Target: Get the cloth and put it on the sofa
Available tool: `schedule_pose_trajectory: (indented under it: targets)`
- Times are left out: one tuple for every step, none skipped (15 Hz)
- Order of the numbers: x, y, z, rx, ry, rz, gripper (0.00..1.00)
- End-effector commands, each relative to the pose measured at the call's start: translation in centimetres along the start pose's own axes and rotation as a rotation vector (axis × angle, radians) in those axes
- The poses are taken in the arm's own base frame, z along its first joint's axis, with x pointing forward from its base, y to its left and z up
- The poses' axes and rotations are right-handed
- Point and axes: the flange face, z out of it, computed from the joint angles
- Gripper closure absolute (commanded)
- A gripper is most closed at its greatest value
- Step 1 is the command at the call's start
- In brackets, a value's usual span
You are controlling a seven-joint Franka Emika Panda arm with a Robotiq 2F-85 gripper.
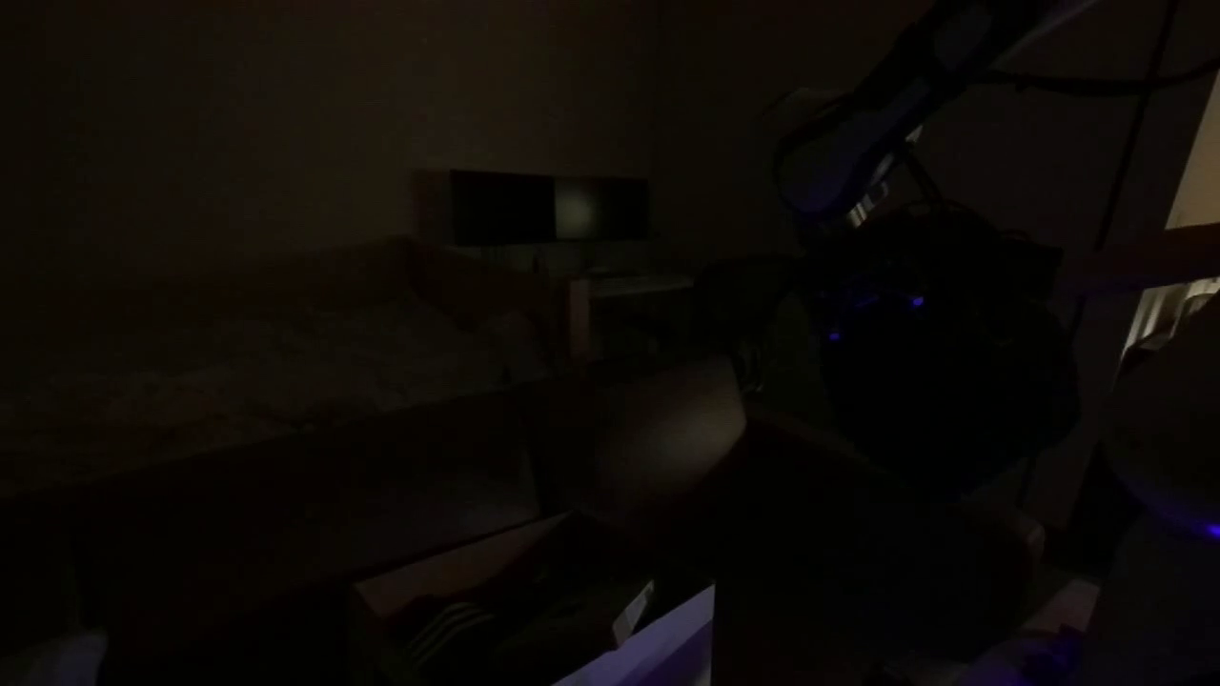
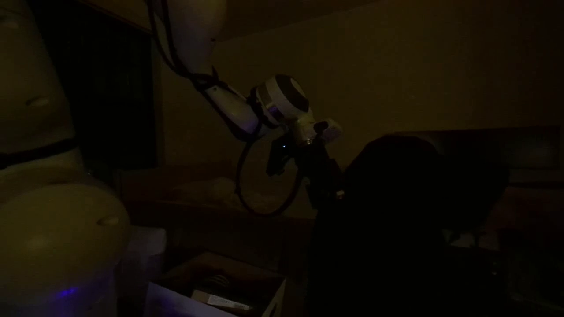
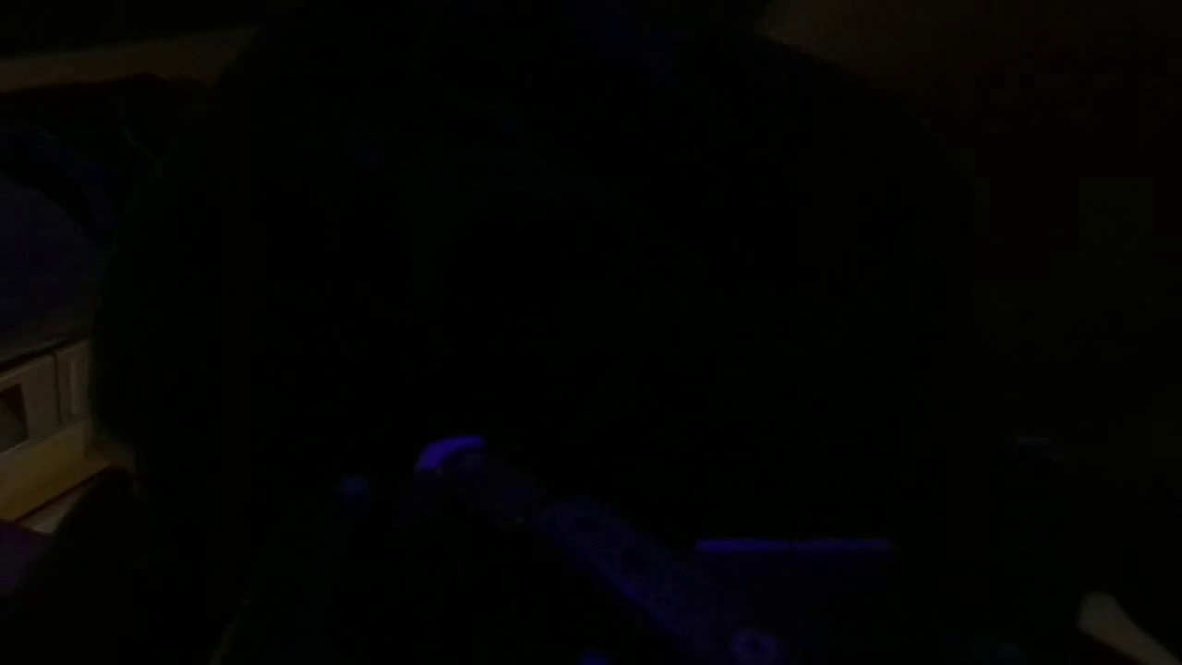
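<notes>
Lighting very poor. Cloth [image 2: 396,211]: a near-black mass just beyond the fingertip end of the gripper [image 2: 329,187]; whether they touch cannot be determined. Long axis appears roughly upright, rounded crown uppermost, the lower part running down out of frame. In an exterior view it shows right of the faintly lit sofa [image 1: 677,419], narrowing downward. Folds and support indistinct. Gripper jaws stand wide apart.
</notes>
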Motion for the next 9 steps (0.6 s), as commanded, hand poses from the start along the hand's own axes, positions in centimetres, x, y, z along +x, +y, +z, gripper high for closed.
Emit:
schedule_pose_trajectory:
  targets:
    - [0.7, -1.0, 0.5, -0.011, -0.002, -0.011, 0.00]
    - [0.9, -1.4, 0.5, -0.004, 0.006, -0.021, 0.00]
    - [1.2, -2.0, 0.2, 0.008, 0.019, -0.038, 0.00]
    - [1.5, -2.5, 0.0, 0.015, 0.031, -0.049, 0.00]
    - [1.8, -3.1, -0.4, 0.024, 0.044, -0.060, 0.00]
    - [2.0, -3.6, -0.7, 0.031, 0.055, -0.066, 0.00]
    - [2.1, -4.1, -1.1, 0.035, 0.065, -0.077, 0.00]
    - [2.1, -4.5, -1.3, 0.035, 0.073, -0.083, 0.00]
    - [2.1, -4.8, -1.7, 0.041, 0.077, -0.096, 0.00]
